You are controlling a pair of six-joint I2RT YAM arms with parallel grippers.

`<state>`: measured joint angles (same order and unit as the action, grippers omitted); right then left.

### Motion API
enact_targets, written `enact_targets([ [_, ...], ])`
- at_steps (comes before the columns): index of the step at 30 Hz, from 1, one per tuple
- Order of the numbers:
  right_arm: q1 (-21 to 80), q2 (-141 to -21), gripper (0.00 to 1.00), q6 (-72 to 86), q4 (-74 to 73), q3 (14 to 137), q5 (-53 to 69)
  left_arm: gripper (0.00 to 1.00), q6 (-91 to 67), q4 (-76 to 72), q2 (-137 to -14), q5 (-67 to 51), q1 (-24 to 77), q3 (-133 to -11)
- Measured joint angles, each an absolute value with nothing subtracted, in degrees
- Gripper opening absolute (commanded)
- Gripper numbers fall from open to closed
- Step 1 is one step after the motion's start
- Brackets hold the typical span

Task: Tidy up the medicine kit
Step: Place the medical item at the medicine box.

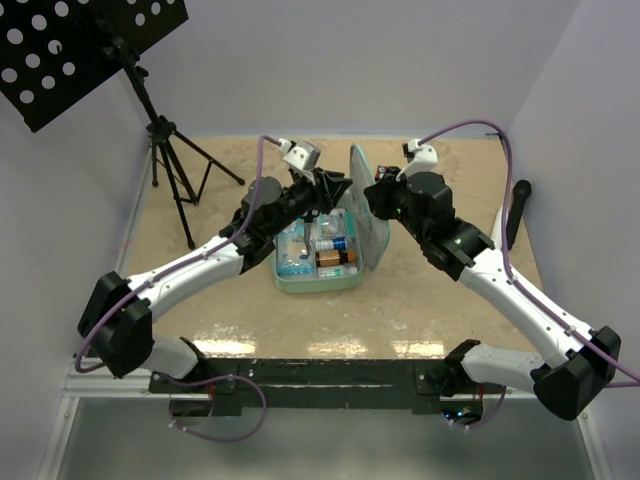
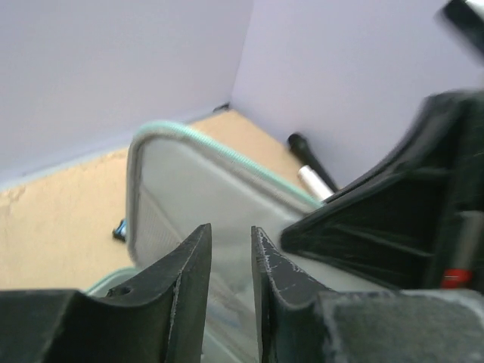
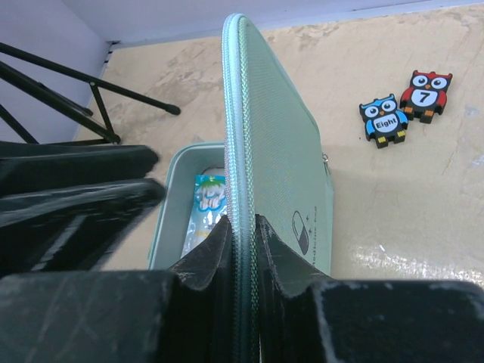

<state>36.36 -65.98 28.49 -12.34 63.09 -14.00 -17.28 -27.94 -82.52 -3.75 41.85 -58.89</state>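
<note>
Pinching the upright lid (image 3: 280,151) of the medicine kit (image 1: 330,284) by its zipped rim, my right jaws are clamped on it, one finger against each face. My right arm (image 1: 500,270) comes in from the near right corner of the tabletop (image 1: 250,320), elbow bent, wrist turned toward the middle. My left arm (image 1: 200,262) stretches in from the near left corner, wrist above the kit's open tray (image 1: 300,283) (packets (image 1: 294,258) lie inside). The left jaws stand slightly apart, gripping nothing, facing the lid's grey lining (image 2: 197,181). The kit sits mid-tabletop.
</note>
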Motion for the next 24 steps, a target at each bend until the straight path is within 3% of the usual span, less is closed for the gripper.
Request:
enact_targets([
  [4,36.4,-66.0,0.00,28.5,-12.3,63.1,-14.0,0.14,-20.0,-30.9,-79.5,-8.5,41.8,-58.8],
  [7,36.4,-66.0,0.00,28.5,-12.4,63.1,-14.0,0.10,-22.0,-29.4,-80.2,-12.6,41.8,-59.6],
  [24,36.4,-66.0,0.00,28.6,-12.4,63.1,-14.0,0.02,-24.9,-20.1,-85.8,-22.4,43.7,-61.4],
])
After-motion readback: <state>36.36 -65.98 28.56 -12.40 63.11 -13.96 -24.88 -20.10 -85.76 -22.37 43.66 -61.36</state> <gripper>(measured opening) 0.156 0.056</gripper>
